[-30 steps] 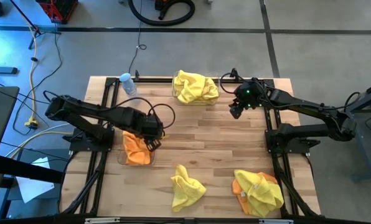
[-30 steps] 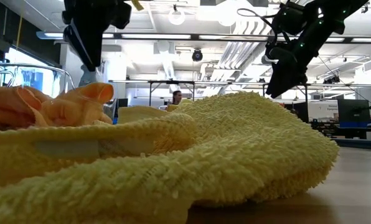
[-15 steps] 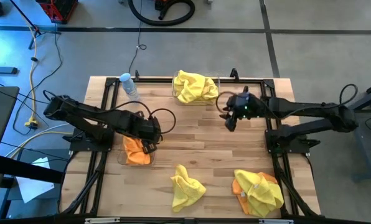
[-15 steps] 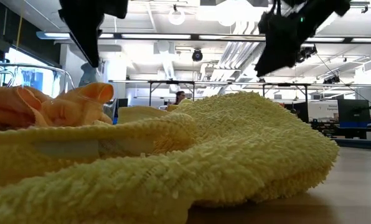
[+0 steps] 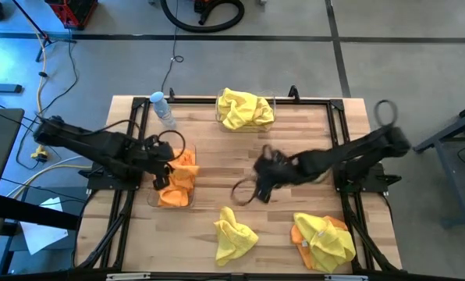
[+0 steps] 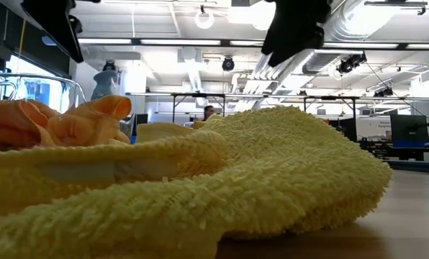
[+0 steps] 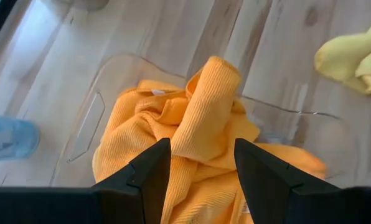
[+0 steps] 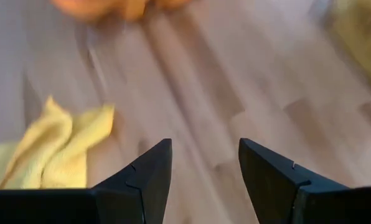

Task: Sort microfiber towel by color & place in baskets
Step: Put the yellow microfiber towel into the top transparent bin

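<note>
An orange towel (image 5: 178,176) lies rumpled in a clear basket (image 5: 158,200) at the table's left, and the left wrist view shows the same towel (image 7: 198,124) inside the basket's wall (image 7: 89,121). My left gripper (image 5: 162,164) hovers open over its left side, touching nothing. Yellow towels (image 5: 244,109) fill a second clear basket (image 5: 273,117) at the far edge. My right gripper (image 5: 258,187) is open above the table's middle. A loose yellow towel (image 5: 234,232) lies near it on the boards, seen also as the yellow towel (image 8: 48,149) in the right wrist view.
A yellow towel lies on top of an orange one in a pile (image 5: 322,238) at the near right corner. A water bottle (image 5: 161,105) with a blue cap stands at the far left. Bare boards (image 5: 217,172) lie between the baskets.
My right gripper swept quickly from beside the far basket toward the table's middle and near edge, ending above the loose yellow towel's far side. My left gripper drew back toward the left edge, uncovering the orange towel, which rests in its basket.
</note>
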You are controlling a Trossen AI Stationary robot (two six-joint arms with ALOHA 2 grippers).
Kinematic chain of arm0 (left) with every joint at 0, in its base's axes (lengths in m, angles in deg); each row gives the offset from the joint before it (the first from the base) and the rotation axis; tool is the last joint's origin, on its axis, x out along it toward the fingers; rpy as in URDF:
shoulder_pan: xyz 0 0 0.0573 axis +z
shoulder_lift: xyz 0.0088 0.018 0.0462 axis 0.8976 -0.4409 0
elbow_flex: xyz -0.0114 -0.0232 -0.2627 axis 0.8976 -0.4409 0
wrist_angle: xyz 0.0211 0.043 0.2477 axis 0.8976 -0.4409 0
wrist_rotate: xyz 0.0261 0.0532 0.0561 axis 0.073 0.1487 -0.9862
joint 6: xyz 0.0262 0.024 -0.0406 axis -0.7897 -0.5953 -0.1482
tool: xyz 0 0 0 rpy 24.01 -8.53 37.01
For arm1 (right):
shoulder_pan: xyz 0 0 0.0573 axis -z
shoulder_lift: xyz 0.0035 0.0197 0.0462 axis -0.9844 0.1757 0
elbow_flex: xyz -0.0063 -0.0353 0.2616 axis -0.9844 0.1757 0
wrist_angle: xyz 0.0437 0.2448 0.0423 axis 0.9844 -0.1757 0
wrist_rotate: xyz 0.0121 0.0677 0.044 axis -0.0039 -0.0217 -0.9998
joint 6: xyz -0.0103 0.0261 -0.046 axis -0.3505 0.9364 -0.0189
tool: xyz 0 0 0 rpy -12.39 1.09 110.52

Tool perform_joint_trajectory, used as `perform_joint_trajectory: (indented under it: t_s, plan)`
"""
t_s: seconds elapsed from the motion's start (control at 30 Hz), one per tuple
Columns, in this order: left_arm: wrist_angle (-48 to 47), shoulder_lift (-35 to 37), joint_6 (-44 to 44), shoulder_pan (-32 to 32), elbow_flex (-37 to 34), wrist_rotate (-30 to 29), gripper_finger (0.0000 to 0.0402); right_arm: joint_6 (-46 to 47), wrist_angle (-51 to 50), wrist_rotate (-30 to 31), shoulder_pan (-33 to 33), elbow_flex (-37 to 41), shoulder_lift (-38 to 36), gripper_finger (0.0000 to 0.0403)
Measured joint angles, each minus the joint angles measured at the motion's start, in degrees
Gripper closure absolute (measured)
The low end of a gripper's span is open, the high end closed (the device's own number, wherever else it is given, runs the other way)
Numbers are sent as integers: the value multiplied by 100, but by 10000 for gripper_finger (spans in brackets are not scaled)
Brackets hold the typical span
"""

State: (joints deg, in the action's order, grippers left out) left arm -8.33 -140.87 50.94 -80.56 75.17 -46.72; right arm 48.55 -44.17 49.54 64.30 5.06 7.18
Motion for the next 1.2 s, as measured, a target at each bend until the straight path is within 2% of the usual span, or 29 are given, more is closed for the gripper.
perform_joint_trajectory:
  t_s: [0.23, 0.4, 0.6, 0.8, 1.1, 1.2]
  plan:
    - [104, 395, -32, -2, -2, 3, 234, 203, -1152, -778, -669, -1709, 1864, 219]
    - [104, 405, -70, -2, -2, 104, 234, 71, -1367, -1368, -1037, -2373, 2584, 219]
    - [102, 403, -135, -2, -2, 161, 234, -496, -889, -1597, -1338, -2370, 2851, 219]
    - [98, 403, -148, -94, -2, 268, 234, -1194, 342, -1223, -1541, -2370, 3125, 219]
    - [93, 401, -3, -334, -2, 271, 234, -1220, 402, -1134, -1384, -2368, 3810, 221]
    - [93, 401, 5, -379, -2, 271, 234, -1287, 349, -1135, -1351, -2383, 3944, 248]
